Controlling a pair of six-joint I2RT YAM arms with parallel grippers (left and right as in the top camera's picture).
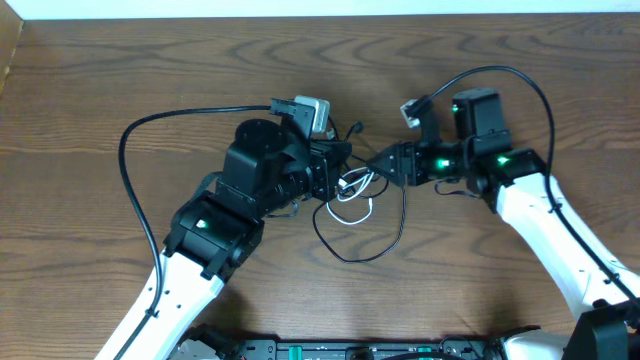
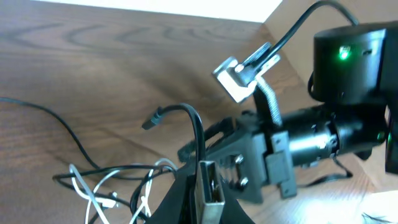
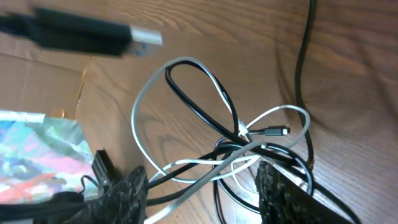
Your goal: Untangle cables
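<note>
So, overhead: my left gripper (image 1: 338, 160) and right gripper (image 1: 382, 165) face each other over the cables (image 1: 355, 195) mid-frame; the table (image 1: 100, 60) leaves room on every side, with its edge along the top.
Left wrist: left gripper pinches the USB plug (image 2: 210, 183), raised to free that end, I judge.
Right wrist: right gripper half open, fingers (image 3: 124, 196) straddling the knot (image 3: 239, 146); room lower right.

light: bright, even | shadows: soft | wrist views: USB plug (image 3: 99, 36) blurred
</note>
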